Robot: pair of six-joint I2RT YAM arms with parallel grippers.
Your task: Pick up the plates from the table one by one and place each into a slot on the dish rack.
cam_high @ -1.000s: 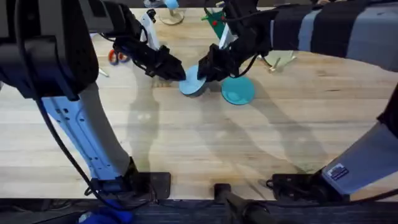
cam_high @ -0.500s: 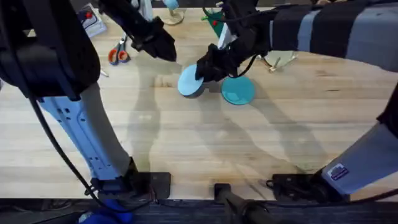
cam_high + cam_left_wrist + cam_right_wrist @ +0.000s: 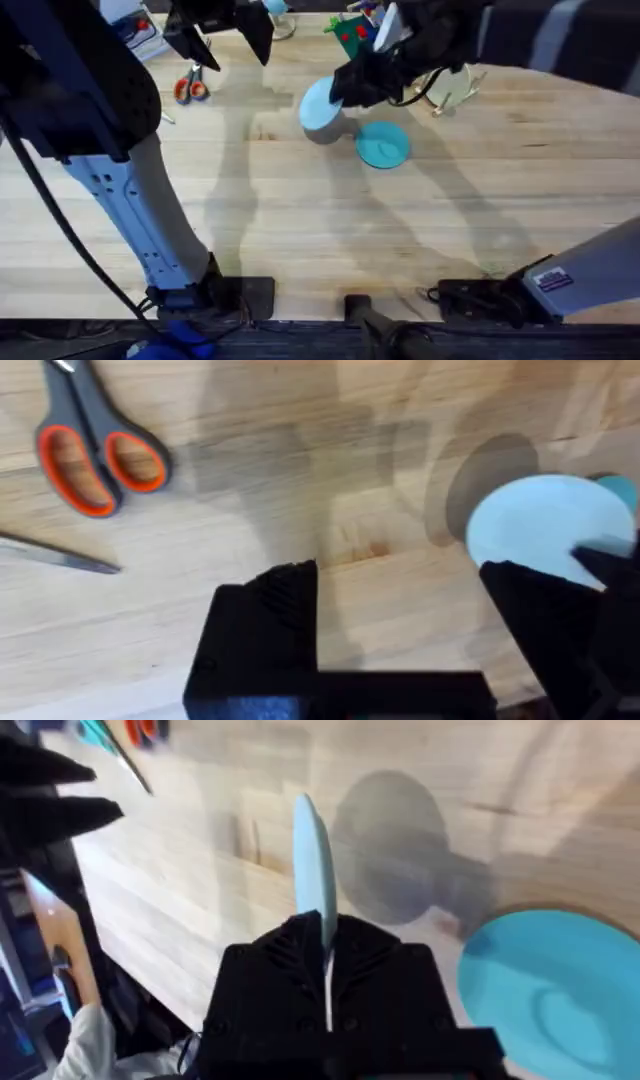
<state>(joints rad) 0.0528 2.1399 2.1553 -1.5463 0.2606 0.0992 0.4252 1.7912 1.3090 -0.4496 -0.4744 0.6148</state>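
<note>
— Pale wooden planks made up the surface (image 3: 300,220), didn't they? Where were the plates?

— Yes. The teal plate (image 3: 383,144) lay flat on the surface, toward the far edge and a little right of the middle. The light-blue plate (image 3: 320,103) was just beside it on the left, lifted off the wood and tipped up on edge, with its round shadow on the planks beneath.

— What had hold of it?

— The right tool (image 3: 352,85). Its black fingers were closed on the plate's rim, and from the right wrist the plate (image 3: 312,855) stood edge-on, rising straight out between them.

— And the left tool?

— The left tool (image 3: 218,27) hung near the far edge, left of the middle, its two fingers spread apart with nothing between them. Orange-handled scissors (image 3: 188,87) lay on the surface near it.
</note>
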